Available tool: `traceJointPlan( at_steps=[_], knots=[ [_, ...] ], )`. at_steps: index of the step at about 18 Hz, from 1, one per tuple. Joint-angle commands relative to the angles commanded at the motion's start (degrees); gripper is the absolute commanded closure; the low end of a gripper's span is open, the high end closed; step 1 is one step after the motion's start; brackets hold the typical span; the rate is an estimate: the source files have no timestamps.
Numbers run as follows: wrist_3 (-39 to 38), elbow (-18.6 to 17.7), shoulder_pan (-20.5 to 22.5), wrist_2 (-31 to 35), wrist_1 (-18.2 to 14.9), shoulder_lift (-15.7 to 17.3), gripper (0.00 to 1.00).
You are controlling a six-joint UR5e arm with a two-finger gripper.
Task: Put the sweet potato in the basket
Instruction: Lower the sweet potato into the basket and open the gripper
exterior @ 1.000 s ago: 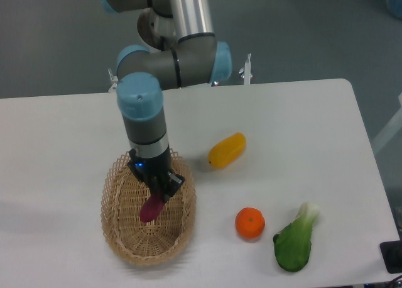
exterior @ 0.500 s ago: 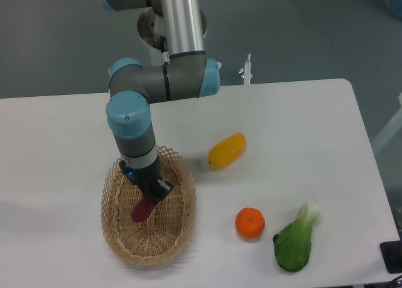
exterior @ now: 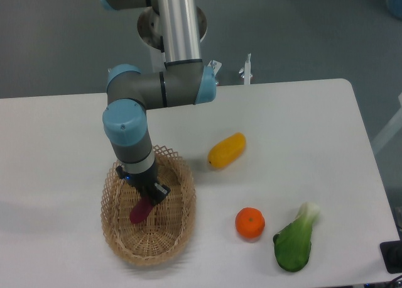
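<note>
**Sweet potato lowered into the basket, not yet let go**

The gripper [exterior: 147, 197] was clenched on the sweet potato [exterior: 140, 210], holding it by its upper end so that the purple tuber hung tilted inside the basket [exterior: 182, 228]; compared with a second before, the arm had swung to the left and come down, so the sweet potato had moved from the middle of the basket toward its left half and sat deeper within the woven wall; its lower tip looked to be at or very near the basket floor, though whether it actually touched could not be told from this view; the basket itself had not shifted on the table [exterior: 301, 131]; the yellow fruit [exterior: 227, 149], the orange [exterior: 250, 222] and the green leafy vegetable [exterior: 294, 241] lay where they had been, well apart from the basket on its right

By my reading the carry was finished and the task was nearly done; what remained was to open the fingers and lift clear; the tilt suggested the sweet potato would tip over onto its side once freed, and the basket wall beside it should keep it in
</note>
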Motion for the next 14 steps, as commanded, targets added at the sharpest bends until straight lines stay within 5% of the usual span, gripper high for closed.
traceJointPlan(
  at_steps=[8, 14],
  knots=[
    [-1.49, 5.27, 0.44, 0.26, -0.53, 1.32, 0.0],
    [-0.79, 5.89, 3.86, 1.93, -0.53, 4.56, 0.0]
  ],
)
